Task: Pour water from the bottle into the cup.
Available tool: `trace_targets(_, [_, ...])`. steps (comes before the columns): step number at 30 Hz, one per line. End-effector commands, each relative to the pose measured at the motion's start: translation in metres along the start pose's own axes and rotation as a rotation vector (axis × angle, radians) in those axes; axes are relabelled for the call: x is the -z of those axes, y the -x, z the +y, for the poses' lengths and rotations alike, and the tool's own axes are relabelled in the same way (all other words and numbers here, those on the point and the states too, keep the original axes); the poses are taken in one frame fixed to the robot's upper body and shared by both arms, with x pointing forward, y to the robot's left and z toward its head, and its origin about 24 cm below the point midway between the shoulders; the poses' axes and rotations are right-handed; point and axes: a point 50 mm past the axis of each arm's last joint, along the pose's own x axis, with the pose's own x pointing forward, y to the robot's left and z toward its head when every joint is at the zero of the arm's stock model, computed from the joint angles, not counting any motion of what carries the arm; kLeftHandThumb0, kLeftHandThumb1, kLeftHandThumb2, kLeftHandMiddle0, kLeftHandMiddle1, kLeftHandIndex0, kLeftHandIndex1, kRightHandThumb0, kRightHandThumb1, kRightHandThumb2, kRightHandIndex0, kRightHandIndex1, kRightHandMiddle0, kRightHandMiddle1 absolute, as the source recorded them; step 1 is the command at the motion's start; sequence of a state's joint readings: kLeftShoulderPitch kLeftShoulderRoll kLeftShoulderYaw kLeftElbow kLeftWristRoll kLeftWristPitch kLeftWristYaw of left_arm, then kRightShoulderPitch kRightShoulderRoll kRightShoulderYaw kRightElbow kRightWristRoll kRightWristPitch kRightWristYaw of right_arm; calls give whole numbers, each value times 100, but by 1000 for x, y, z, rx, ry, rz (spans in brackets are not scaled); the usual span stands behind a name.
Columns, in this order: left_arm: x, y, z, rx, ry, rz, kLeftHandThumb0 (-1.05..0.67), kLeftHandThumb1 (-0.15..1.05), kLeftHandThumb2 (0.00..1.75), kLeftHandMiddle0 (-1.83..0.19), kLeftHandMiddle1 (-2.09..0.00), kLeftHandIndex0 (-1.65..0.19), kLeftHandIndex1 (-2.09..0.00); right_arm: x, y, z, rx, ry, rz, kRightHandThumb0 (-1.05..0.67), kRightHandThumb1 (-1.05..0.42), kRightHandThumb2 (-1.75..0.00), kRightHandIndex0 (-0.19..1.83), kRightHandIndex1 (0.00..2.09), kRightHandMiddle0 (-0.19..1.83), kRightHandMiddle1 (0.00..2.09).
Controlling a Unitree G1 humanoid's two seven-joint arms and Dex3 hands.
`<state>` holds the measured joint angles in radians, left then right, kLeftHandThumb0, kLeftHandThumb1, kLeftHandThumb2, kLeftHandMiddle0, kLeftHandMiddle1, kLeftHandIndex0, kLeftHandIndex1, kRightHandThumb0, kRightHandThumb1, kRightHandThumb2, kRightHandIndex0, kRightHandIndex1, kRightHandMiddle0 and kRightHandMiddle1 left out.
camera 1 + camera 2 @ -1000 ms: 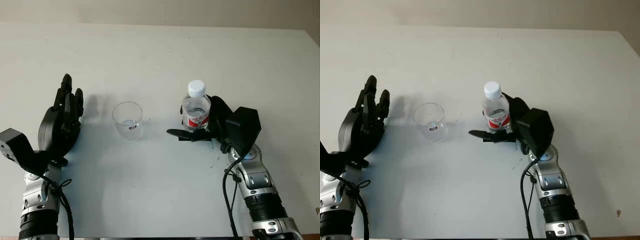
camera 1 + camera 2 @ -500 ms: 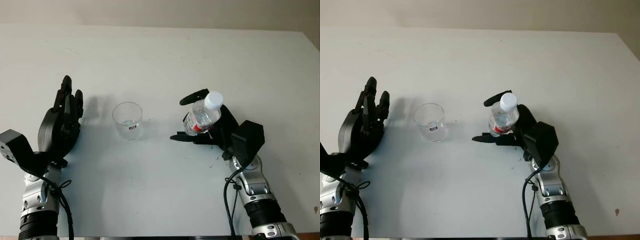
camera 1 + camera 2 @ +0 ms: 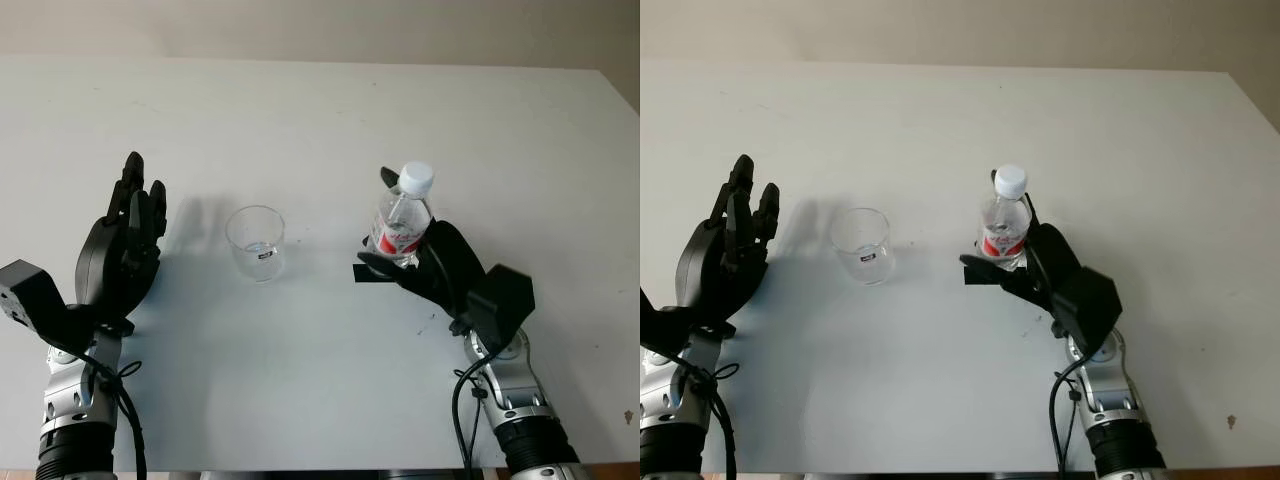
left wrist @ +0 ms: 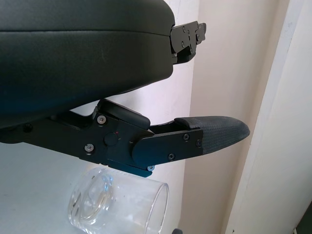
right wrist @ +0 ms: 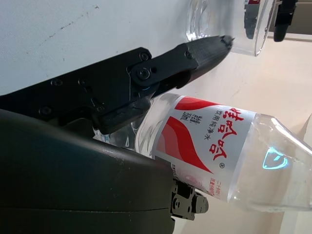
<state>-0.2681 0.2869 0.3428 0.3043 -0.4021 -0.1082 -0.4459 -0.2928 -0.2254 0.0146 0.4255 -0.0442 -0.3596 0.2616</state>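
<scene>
A clear plastic water bottle (image 3: 402,222) with a white cap and a red label stands almost upright, its cap leaning slightly right, right of the table's middle. My right hand (image 3: 375,225) is opening round the bottle, with the palm on its near right side, one finger behind it and another crossing below the label. The right wrist view has the labelled bottle (image 5: 214,146) lying against the palm under a finger (image 5: 195,53). A clear plastic cup (image 3: 256,242) stands upright left of the bottle, apart from both hands. My left hand (image 3: 140,195) is open, left of the cup (image 4: 117,204).
The white table (image 3: 300,120) stretches far behind and between the objects. Its right edge runs well away from the right arm, and its near edge lies just below both forearms. A beige wall stands beyond the far edge.
The bottle tipped to the right half a second ago and now stands nearly upright again. My right hand has barely moved and is opening round it. The left hand and cup are unmoved.
</scene>
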Motion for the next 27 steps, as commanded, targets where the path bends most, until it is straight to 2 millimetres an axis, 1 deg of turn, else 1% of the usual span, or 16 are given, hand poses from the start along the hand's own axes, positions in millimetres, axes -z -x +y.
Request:
trace_targets(1, [0,2,2,-7,-6,5,-75,105,57,19,-1,19,0,17,11,-4,11,14,88,-97,-101,-6,-19,0,-19,0])
trace_targets(6, [1,2,2,-11,-7,4,-76,105,56,19,-1,19,0,15,11,-11,63,-7,68,-98,-100,-5,-19,0,-19,0])
trace_targets(13, [1,2,1,-11,-1,5,-76,105,56,19,-1,19,0,4,8,-25,205,-91,15,-100,-98,-5,-19,0,-19,0])
trace_targets(17, [1,1,1,-5,-3,5,-77,105,55,19,0,19,0,1,7,-30,267,-71,7,-99,-98,-5,-19,0,-19,0])
trace_targets(21, [1,-1,1,-10,-3,5,-76,105,56,19,-1,19,0,-1,7,-34,258,-102,-32,-98,-99,-6,-19,0,-19,0])
trace_targets(27, [1,-1,0,-13,-3,3,-75,105,57,19,-2,19,0,-3,9,-33,224,-54,-62,-96,-97,-5,-19,0,-19,0])
